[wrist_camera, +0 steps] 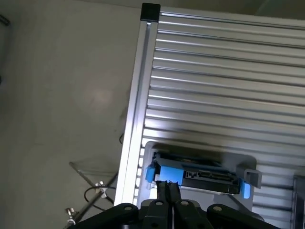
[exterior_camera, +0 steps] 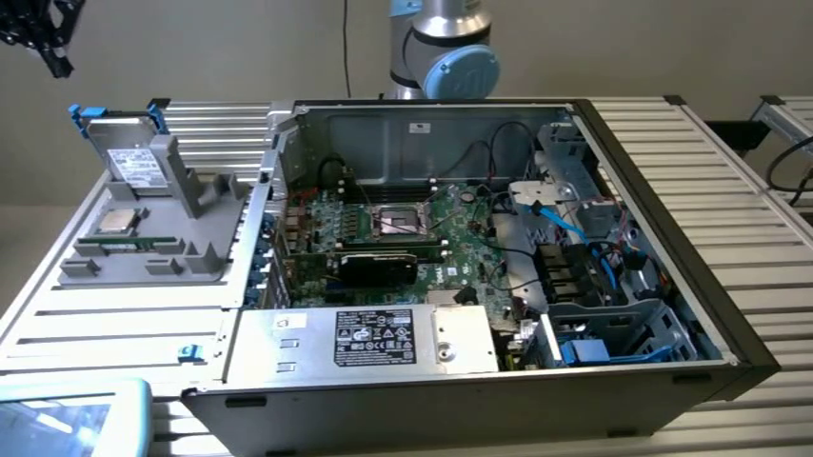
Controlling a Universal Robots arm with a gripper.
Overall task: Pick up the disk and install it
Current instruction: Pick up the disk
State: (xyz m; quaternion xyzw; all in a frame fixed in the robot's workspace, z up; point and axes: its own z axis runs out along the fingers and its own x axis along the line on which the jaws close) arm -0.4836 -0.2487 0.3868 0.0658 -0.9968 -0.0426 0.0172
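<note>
Silver-tubed robot arm (exterior_camera: 436,21) with pale blue joint cap (exterior_camera: 465,72), behind the open computer case (exterior_camera: 420,419), carries a black gripper (wrist_camera: 167,186).

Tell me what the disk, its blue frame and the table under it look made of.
The disk seems metal: matt silver-grey casing, with a white, paper-like label. Its blue frame is probably moulded plastic: uniform bright colour, slight gloss. The table looks like aluminium: pale ribbed extruded slats with a satin sheen.
</note>
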